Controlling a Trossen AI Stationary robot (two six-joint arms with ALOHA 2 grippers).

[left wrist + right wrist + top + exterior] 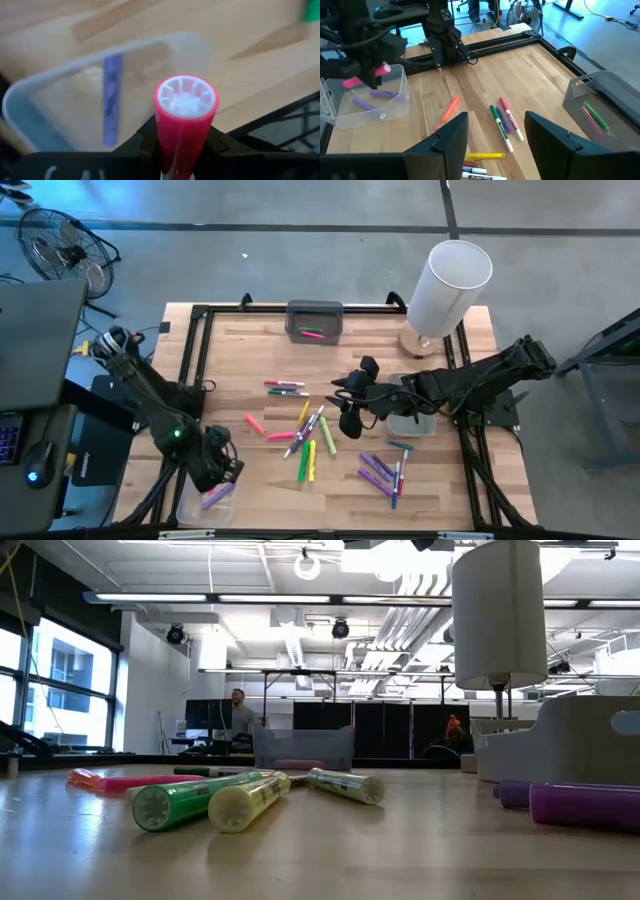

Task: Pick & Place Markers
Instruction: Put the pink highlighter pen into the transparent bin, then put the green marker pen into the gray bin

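Pink marker (185,117) is clamped in the left pincer (222,470), lower left of the high view, hanging over the clear tray (45,95) at the surface's (240,360) front-left corner. Tray already has purple markers (372,100) in it.

Risks as I see them:
- Marker sits near the tray's rim in the left wrist view; release off-centre and it could clip the wall and roll onto the surface or off the edge.
- Tray looks light, so a low pincer could nudge it.

Right pincer (492,135) has its jaws wide and empty, hovering mid-frame above the loose marker pile (305,430). Pens lie crossed and touching, so a descent there could catch two or scatter neighbours. Grey tray (315,320) at top centre holds a pink and a green one.
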